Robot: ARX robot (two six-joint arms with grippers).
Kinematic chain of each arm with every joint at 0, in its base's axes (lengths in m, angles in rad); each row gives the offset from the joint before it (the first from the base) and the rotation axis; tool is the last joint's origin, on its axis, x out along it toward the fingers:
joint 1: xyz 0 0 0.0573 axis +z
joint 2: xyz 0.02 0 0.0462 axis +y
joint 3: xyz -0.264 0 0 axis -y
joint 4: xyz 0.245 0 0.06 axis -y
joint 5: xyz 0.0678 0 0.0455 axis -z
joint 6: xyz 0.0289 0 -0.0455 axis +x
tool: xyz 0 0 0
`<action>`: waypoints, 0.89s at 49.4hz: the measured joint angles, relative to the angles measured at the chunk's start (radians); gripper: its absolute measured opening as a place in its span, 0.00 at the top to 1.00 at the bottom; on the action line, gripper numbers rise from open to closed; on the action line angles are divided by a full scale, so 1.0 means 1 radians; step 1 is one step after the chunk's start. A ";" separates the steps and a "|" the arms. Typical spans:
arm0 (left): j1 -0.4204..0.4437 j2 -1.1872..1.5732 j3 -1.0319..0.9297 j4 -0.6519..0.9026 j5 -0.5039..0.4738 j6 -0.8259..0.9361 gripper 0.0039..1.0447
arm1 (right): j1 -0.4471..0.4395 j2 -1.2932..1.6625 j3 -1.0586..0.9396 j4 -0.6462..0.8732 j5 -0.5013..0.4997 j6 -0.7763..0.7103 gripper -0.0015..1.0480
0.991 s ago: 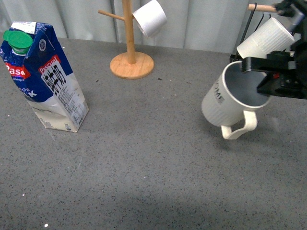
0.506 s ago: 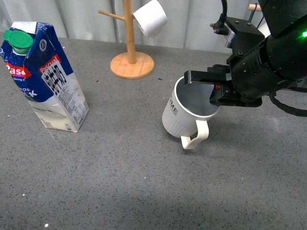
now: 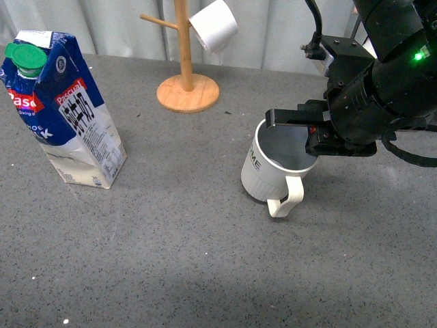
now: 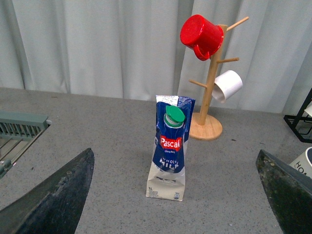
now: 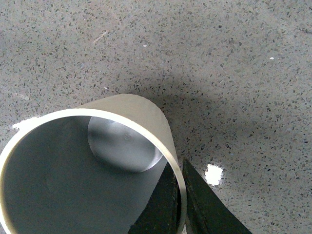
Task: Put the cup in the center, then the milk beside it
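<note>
We see lettered mug point(image 3: 263, 171) pinched at rim by right end effector point(image 3: 305, 133), left end effector point(image 4: 174, 152) wide; judged stiff, breakable, slick; handle alternative hold.

Grey speckled table point(image 3: 171, 260): milk carton point(image 3: 75, 126), mug tree point(image 3: 188, 93)

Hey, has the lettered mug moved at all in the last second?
Yes. The cup has travelled left, from the right edge of the front view toward the mug tree's wooden base, and is now less tilted.
</note>
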State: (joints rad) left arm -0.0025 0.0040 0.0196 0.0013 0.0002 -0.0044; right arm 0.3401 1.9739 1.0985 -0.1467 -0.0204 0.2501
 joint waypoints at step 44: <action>0.000 0.000 0.000 0.000 -0.001 0.000 0.06 | -0.179 -0.369 -0.506 0.963 0.163 -0.181 0.35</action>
State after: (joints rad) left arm -0.0025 0.0036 0.0196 0.0010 -0.0006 -0.0040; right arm 0.1616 1.6054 0.5926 0.8162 0.1425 0.0692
